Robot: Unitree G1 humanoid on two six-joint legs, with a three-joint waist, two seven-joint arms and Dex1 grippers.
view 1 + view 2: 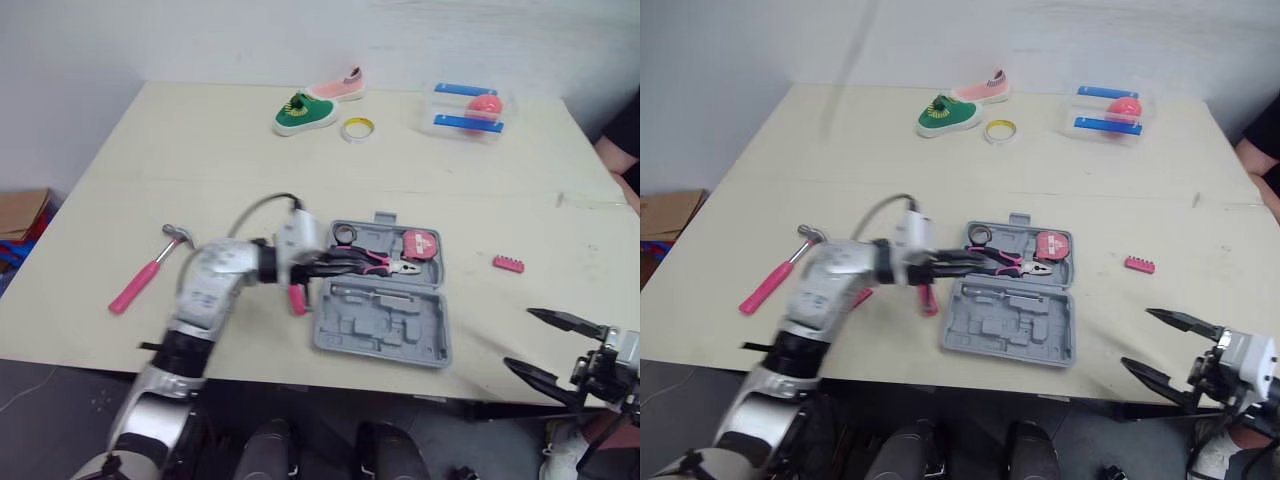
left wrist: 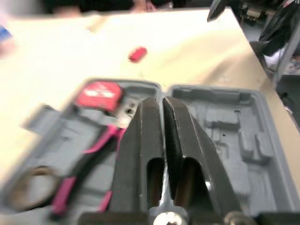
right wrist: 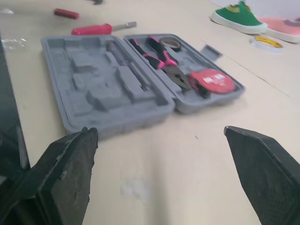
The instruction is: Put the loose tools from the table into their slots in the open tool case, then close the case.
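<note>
Tool case lies open and flat on the tabletop, near the front edge and roughly in the middle. The far half holds the tools, the near half is grey moulded slots with just a slim silver tool near the hinge.

The left gripper reaches in from the left over the far half of the case. Its jaws are pinched together with only a thin slit between them and nothing in them that I can see. They sit right by the handles of the pink-and-black pliers; whether they touch, I can't tell. The right gripper hangs off the front right corner of the tabletop, well apart from the case, with its jaws spread wide and holding nothing.

At the back of the tabletop there's a clear container with blue strips, plus a green shoe and a pink shoe.

The pink-handled hammer lies loose, well to the left of the case. A pink-handled screwdriver lies just beside the case's left edge, under the left arm.

The red tape measure sits in the right end of the far half, next to the pliers' nose. A yellow tape roll lies by the shoes. A little pink bit holder lies loose to the right of the case.
</note>
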